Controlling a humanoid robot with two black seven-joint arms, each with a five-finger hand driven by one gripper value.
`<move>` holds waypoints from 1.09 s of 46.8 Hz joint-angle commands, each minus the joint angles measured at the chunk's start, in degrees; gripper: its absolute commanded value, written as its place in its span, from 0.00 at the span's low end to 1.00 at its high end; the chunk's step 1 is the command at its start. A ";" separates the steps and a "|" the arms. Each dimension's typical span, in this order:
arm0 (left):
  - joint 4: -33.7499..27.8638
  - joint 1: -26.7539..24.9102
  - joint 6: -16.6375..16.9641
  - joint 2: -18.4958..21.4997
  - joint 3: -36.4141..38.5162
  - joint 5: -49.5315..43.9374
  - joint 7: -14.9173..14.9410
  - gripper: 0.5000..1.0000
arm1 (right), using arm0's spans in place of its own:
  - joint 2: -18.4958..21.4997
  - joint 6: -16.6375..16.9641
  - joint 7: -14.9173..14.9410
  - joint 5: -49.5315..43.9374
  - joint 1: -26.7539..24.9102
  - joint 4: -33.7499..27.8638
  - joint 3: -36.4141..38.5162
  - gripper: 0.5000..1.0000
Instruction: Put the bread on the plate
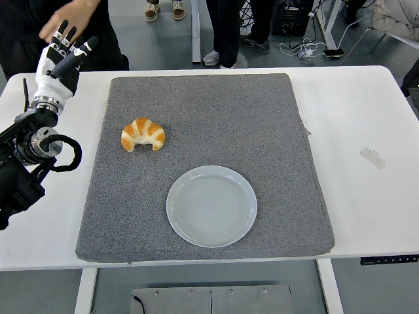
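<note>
Because my left hand [60, 55] hung well apart from the croissant [143, 134], raised over the far left corner of the table [366, 118], I judged the main risk lay in the reach: coming in too flat could nudge the curved bread across the grey mat [262, 118] or squash it. A person's hand [69, 16] hovered just beside mine, another hazard. My fingers [82, 47] were spread and straight, holding nothing. The croissant lay on the mat, up and left of the empty plate [211, 206].
</note>
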 commanded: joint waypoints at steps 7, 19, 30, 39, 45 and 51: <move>0.00 0.00 0.01 -0.02 0.01 -0.08 0.00 0.98 | 0.00 0.00 -0.01 0.00 0.03 0.00 0.00 1.00; 0.00 0.00 0.01 0.07 1.67 0.01 0.09 0.98 | 0.00 0.00 -0.01 0.00 0.03 -0.09 0.00 1.00; -0.17 -0.79 0.01 0.51 4.93 0.01 0.09 0.98 | 0.00 0.00 -0.01 0.00 0.03 0.00 0.00 1.00; -0.79 -3.51 0.01 0.86 12.21 0.27 0.27 0.98 | 0.00 0.00 -0.01 0.00 0.03 0.00 0.00 1.00; -0.79 -4.66 0.09 1.21 14.94 0.27 0.27 0.98 | 0.00 0.00 -0.01 0.00 0.03 0.00 0.00 1.00; -0.87 -6.15 0.09 2.44 18.80 0.36 0.70 0.98 | 0.00 0.00 -0.01 0.00 0.03 0.00 0.00 1.00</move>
